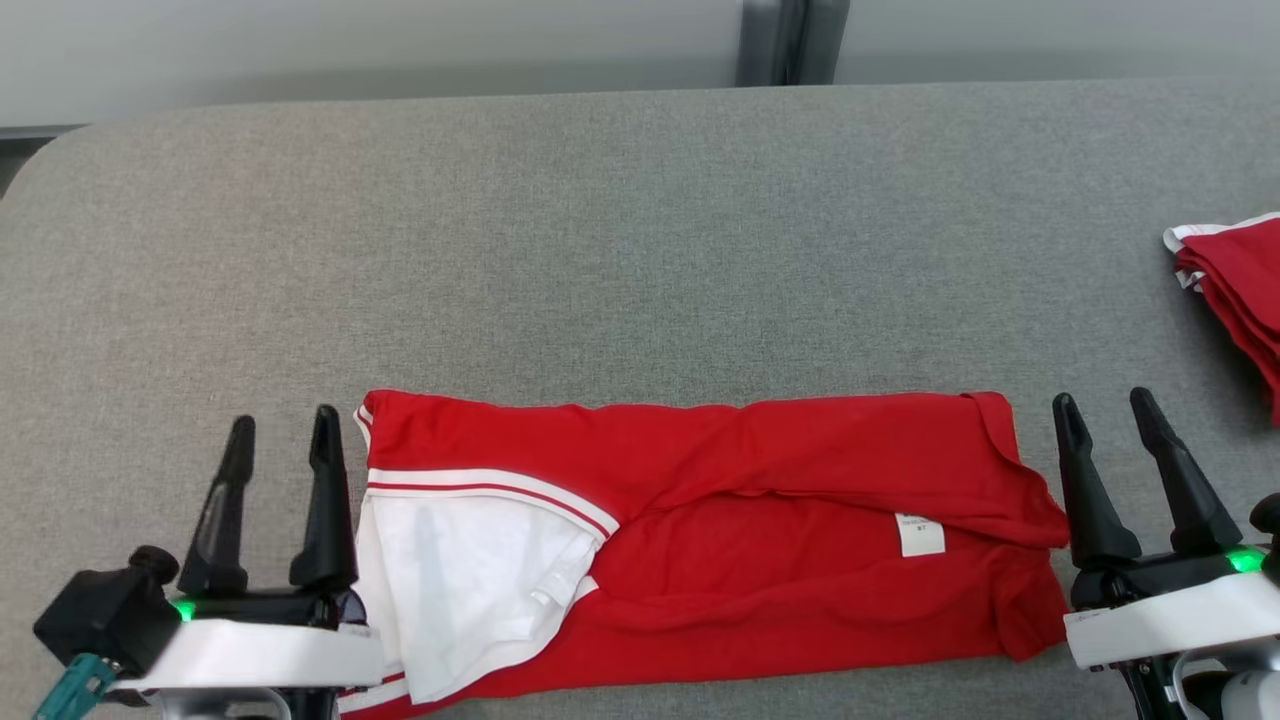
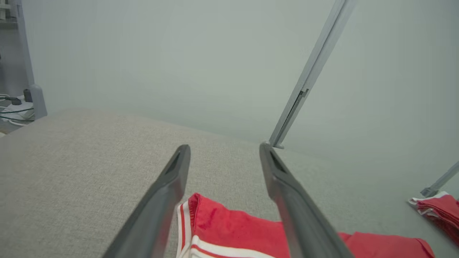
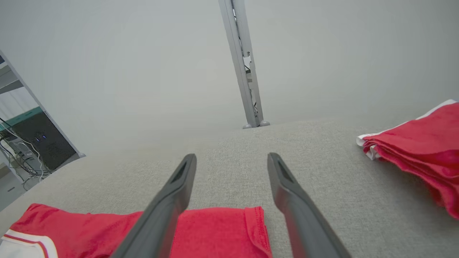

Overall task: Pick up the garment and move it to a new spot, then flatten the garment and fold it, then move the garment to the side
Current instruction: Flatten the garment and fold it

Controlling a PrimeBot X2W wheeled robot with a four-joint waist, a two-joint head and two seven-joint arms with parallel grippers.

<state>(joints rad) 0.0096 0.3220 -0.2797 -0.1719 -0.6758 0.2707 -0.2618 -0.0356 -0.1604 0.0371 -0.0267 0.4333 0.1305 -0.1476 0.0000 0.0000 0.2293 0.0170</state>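
Head view: my left claw (image 1: 284,418) has both fingers spread wide w/ nothing in it, just beside the left end of the garment (image 1: 720,470). Right claw (image 1: 1103,398) same: wide, empty, just beside the right end. Garment = red shirt w/ white trim, lying on the grey bench (image 1: 600,250) near my edge, folded lengthwise into a long strip, white inside showing at left, label (image 1: 918,533) face up. I'd say pick-up, move & flatten are done, fold approx. halfway: strip needs folding across. Then shift it aside, maybe toward the folded red pile (image 1: 1240,280) far right, well apart.
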